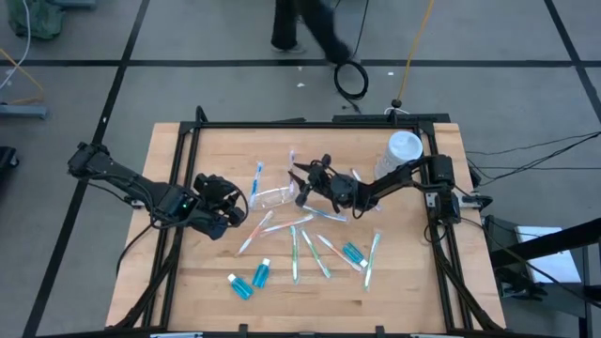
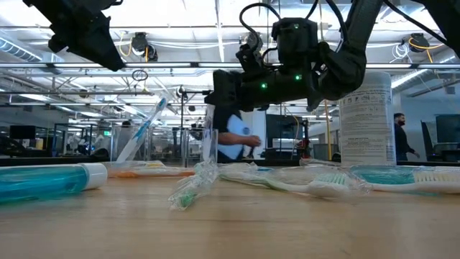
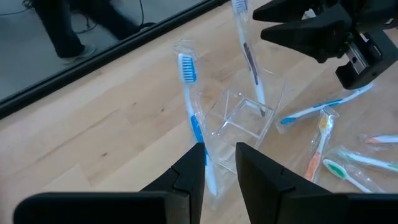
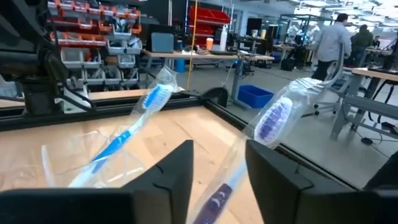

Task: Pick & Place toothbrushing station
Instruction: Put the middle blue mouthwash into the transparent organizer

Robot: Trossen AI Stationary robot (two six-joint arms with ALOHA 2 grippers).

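Wooden table (image 1: 207,282) under shop lights | clear cup (image 1: 274,196) centre, 2 wrapped brushes standing in it | right gripper (image 1: 302,180) at cup, jaws parted around purple brush (image 4: 272,121), we judge releasing | left gripper (image 1: 238,214) beside cup, clear of blue brush (image 3: 188,70), handle upright.

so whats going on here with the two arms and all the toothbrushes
The robot is loading wrapped toothbrushes into a clear cup on the wooden table. The right gripper hovers at the cup with a purple toothbrush between its fingers, which look parted, the brush standing in the cup. The left gripper is beside the cup, clear of a blue toothbrush that also stands in it. More toothbrushes and three blue tubes lie loose on the table.
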